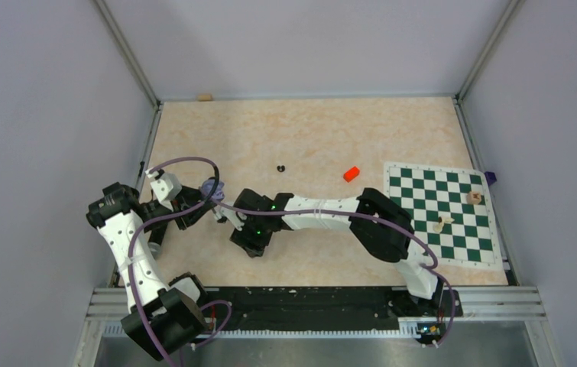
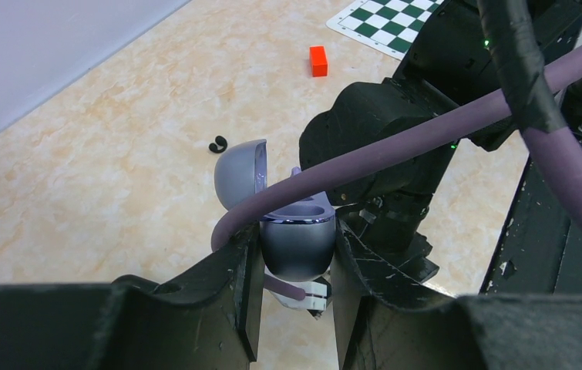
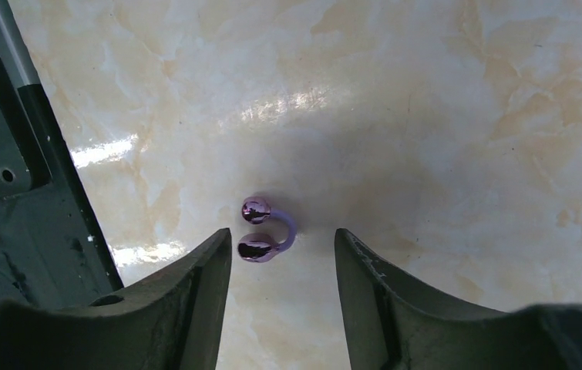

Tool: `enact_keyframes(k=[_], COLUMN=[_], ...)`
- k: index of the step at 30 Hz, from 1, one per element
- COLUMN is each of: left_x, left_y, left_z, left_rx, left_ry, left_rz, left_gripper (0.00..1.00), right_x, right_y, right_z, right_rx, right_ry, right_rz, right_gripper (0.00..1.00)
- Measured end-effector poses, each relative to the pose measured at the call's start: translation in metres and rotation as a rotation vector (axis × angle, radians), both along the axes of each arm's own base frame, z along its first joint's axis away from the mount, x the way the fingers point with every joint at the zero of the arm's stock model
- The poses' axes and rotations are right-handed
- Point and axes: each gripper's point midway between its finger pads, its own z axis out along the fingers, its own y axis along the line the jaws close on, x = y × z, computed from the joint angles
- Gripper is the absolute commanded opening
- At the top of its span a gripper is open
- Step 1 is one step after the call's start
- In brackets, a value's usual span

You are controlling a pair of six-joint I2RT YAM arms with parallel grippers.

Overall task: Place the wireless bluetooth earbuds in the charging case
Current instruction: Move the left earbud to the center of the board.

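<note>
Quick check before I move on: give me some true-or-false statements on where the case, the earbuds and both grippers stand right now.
1. The left gripper holds the charging case with its lid open. True.
2. The right gripper is clamped on a lilac earbud. False: its jaws stand open and the earbud lies on the table between them, untouched.
3. The red block sits on the chessboard. False: it lies on bare table beside the board.
4. A black earbud lies on the table beyond the case. True.
</note>
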Motion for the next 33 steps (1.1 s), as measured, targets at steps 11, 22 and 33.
enact_keyframes(k=[11, 22, 33], left_x=[-0.001, -0.001, 0.000], left_y=[0.000, -0.001, -0.001], left_z=[-0.001, -0.001, 0.000], left_rx=[0.002, -0.004, -0.007], left_ry=[0.009, 0.006, -0.013], left_rz=[0.000, 0.000, -0.002], left_gripper=[0.00, 0.00, 0.00], right_x=[0.003, 0.029, 0.108], right_y=[-0.002, -0.014, -0.053], right_z=[-0.002, 0.001, 0.029], right_rx=[-0.023, -0.058, -0.021], right_ry=[-0.054, -0.141, -0.201], right_rz=[0.008, -0.021, -0.171], right_gripper=[0.34, 0.20, 0.41])
